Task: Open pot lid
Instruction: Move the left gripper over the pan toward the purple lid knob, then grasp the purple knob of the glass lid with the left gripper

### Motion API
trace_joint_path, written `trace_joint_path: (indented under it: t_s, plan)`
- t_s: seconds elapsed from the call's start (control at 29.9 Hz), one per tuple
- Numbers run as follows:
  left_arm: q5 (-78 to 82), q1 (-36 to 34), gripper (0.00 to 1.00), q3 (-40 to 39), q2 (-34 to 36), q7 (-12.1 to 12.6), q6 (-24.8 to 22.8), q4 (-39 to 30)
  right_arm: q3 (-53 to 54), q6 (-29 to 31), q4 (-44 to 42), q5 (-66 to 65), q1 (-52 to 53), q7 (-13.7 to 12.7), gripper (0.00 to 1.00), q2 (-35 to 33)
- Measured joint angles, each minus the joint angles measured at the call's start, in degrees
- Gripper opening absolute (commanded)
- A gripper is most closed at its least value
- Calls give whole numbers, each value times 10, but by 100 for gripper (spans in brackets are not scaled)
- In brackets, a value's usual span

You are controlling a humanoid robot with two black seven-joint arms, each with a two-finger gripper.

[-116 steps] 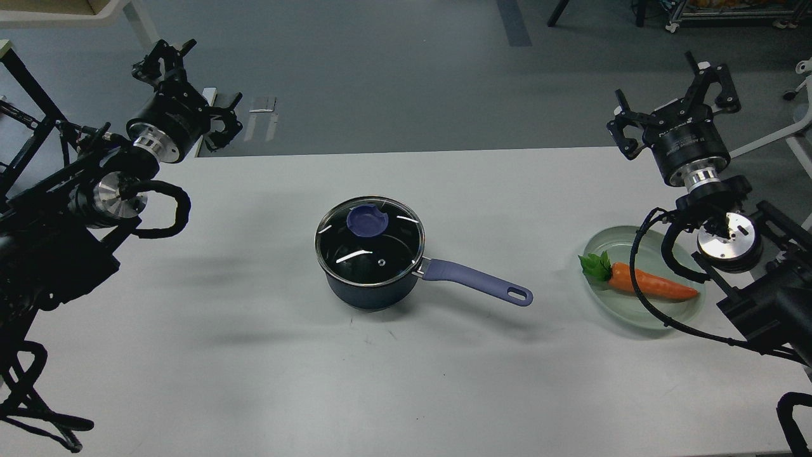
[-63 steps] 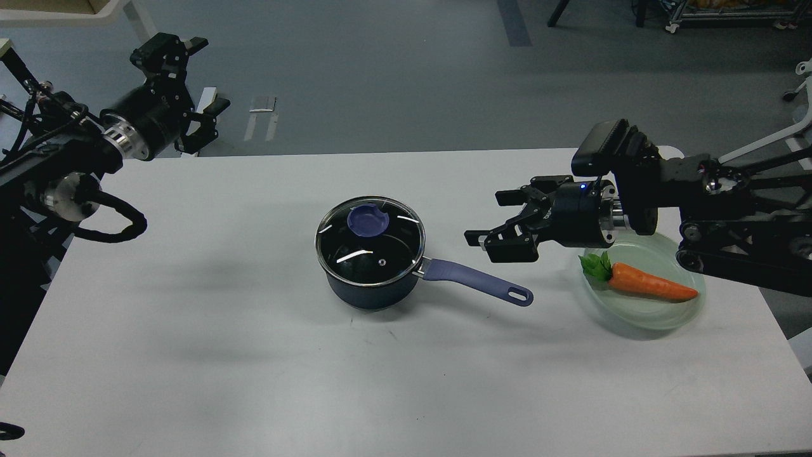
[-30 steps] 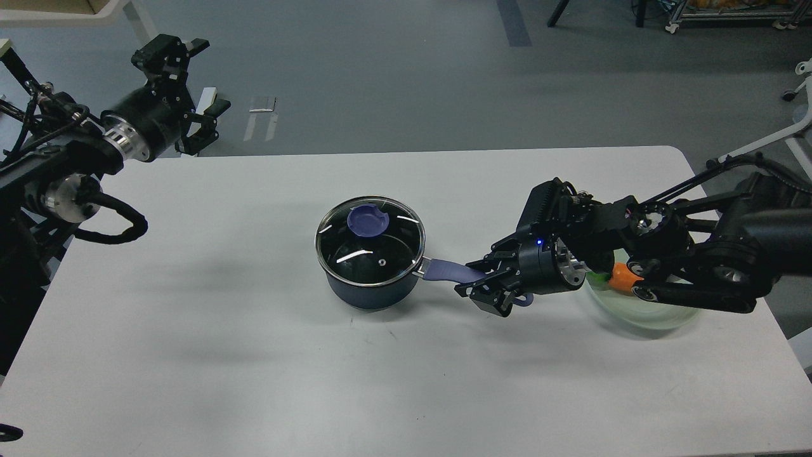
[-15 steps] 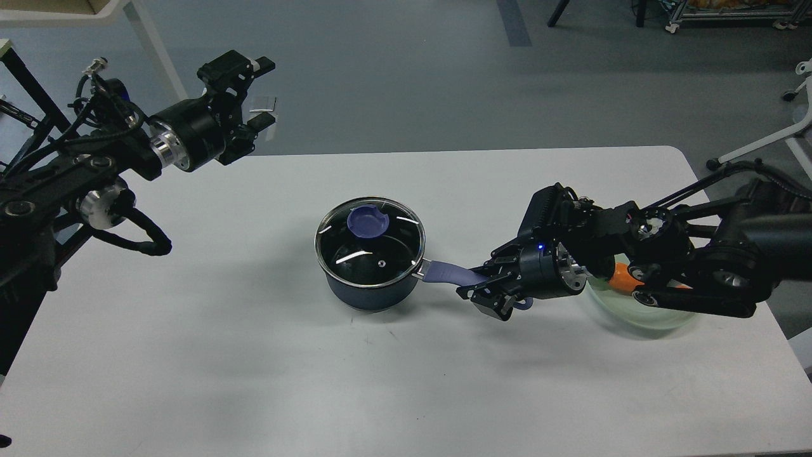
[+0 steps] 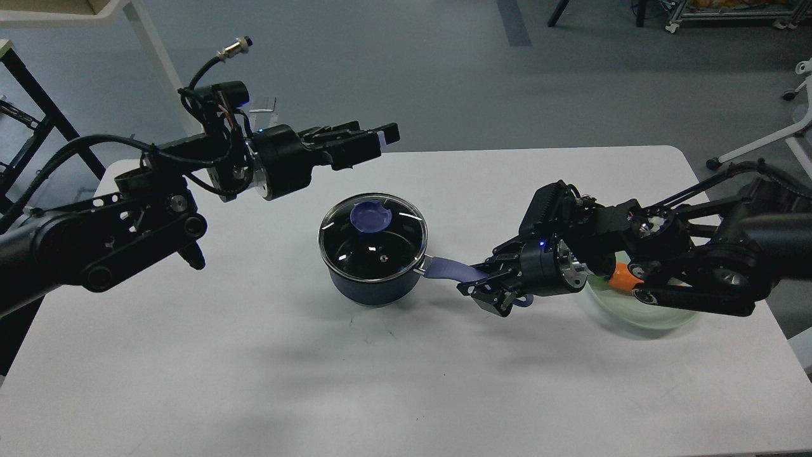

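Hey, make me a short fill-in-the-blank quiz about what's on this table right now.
1. The glass lid sits ____ the pot.
2. The right pincer is clamped on the pot's ____.
3. The carrot lies on a ____.
4. The left pincer hangs above the table behind the ____.

Missing words: on; handle; plate; pot
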Motion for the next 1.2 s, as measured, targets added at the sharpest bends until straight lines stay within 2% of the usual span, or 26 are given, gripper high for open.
trace_joint_path:
  t_s: [0.2, 0.47, 0.97, 1.2]
  plan:
    - [152, -2, 93, 79, -3, 0, 55, 5, 0, 0, 0, 0, 0, 0, 17, 0]
    - [190, -1, 93, 136, -6, 2, 110, 38, 0, 0, 0, 0, -5, 0, 17, 0]
    - [194, -1, 93, 179, -25, 3, 143, 92, 0, 1, 1, 0, -5, -1, 17, 1]
    - [193, -1, 89, 179, -28, 2, 145, 103, 0, 1, 2, 1, -2, -1, 17, 1]
